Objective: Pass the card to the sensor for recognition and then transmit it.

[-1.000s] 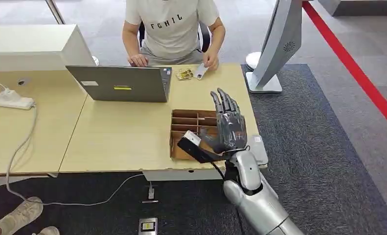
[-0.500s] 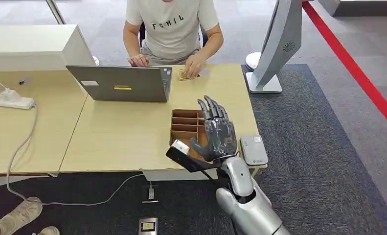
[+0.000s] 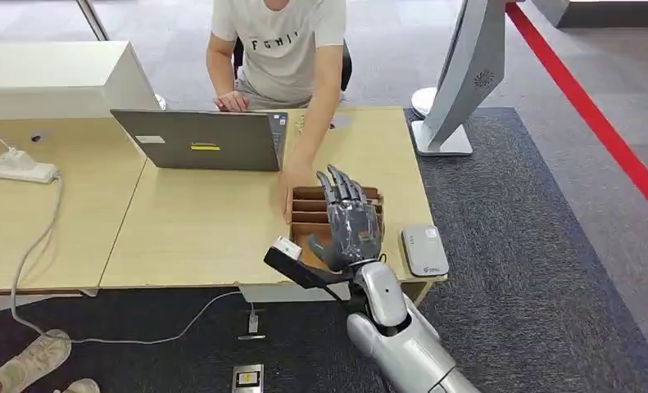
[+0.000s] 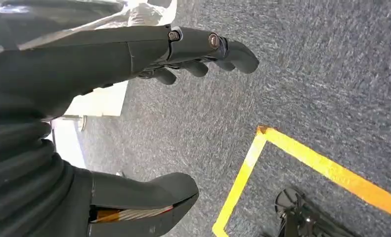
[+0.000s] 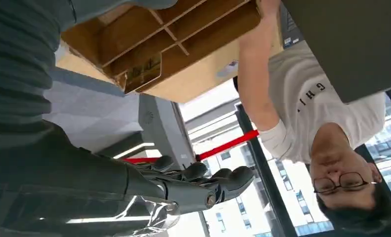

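My right hand [image 3: 349, 221] hovers flat over the brown cardboard divider box [image 3: 304, 201] near the table's front edge, fingers spread and holding nothing. In the right wrist view the fingers [image 5: 203, 183] are stretched out, apart from the box [image 5: 158, 34], and a patterned card [image 5: 144, 74] lies in one compartment. The grey card sensor [image 3: 424, 250] lies flat just right of the box. A person's arm [image 3: 308, 139] reaches across the table, its hand at the box's far left corner. My left hand [image 4: 193, 49] hangs over the carpet, fingers apart and empty.
A laptop [image 3: 201, 139] stands open at the table's far side, left of the box. A pale card [image 3: 337, 120] lies by the far edge. A white display stand [image 3: 459, 82] rises at the right. A power strip [image 3: 13, 168] and cable lie on the left table.
My right hand has drawn left and back toward me, now over the box and off the sensor. The person's hand has left the cards at the far edge and reached the box.
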You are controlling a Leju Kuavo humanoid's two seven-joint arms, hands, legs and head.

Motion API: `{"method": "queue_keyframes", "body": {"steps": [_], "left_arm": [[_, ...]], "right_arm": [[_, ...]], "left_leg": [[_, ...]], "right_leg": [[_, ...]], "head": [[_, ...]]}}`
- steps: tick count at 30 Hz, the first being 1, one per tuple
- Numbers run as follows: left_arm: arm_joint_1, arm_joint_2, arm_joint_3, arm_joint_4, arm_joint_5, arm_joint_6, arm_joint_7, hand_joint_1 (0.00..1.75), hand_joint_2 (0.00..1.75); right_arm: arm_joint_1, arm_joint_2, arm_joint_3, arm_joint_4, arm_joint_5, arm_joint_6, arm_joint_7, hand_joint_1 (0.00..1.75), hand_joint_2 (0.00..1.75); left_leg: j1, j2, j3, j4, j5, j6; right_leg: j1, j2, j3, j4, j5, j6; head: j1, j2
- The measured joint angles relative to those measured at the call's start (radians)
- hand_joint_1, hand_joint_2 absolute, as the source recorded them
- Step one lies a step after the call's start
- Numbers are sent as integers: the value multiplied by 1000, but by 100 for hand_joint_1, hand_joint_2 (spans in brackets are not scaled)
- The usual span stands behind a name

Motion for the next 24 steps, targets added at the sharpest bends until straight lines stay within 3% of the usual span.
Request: {"method": "queue_keyframes", "body": {"steps": [24], "left_arm": [[0, -12, 0, 0, 8, 31, 12, 0, 175]], "right_arm": [[-46, 11, 1, 148, 45, -37, 25, 0, 175]], "left_leg": [[0, 0, 0, 0, 0, 0]], "right_leg": [[0, 0, 0, 0, 0, 0]], "head": [[0, 0]]}}
